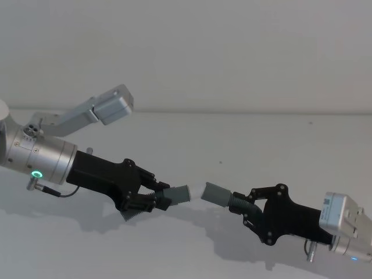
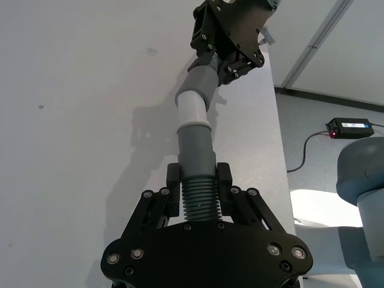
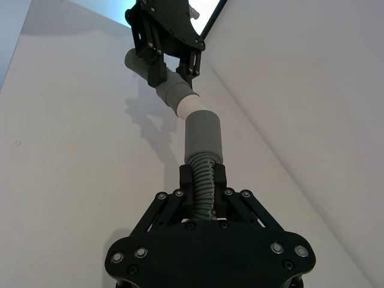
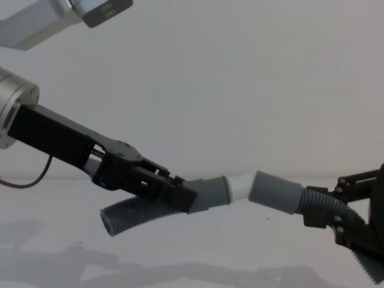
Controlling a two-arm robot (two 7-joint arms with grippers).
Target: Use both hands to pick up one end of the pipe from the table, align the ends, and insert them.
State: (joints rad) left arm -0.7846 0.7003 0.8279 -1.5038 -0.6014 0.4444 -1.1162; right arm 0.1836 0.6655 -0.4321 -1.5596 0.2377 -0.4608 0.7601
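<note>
Both hose pieces are held in the air above the table [image 1: 244, 133]: the left gripper [image 1: 152, 196] is clamped on the ribbed hose just behind the tipped cuff [image 1: 179, 193], and the right gripper [image 1: 249, 204] is closed on the ribs behind the open cuff [image 1: 216, 193]. The white tip [image 4: 241, 186] sits right at the open cuff's mouth, but the two axes meet at a slight angle. To do this well, I would level both wrists until the cuffs run in one line, then push straight along that line, not sideways, so the tip does not jam on the rim. The table's far edge by the wall is well off, and there is free room all round the grippers
</note>
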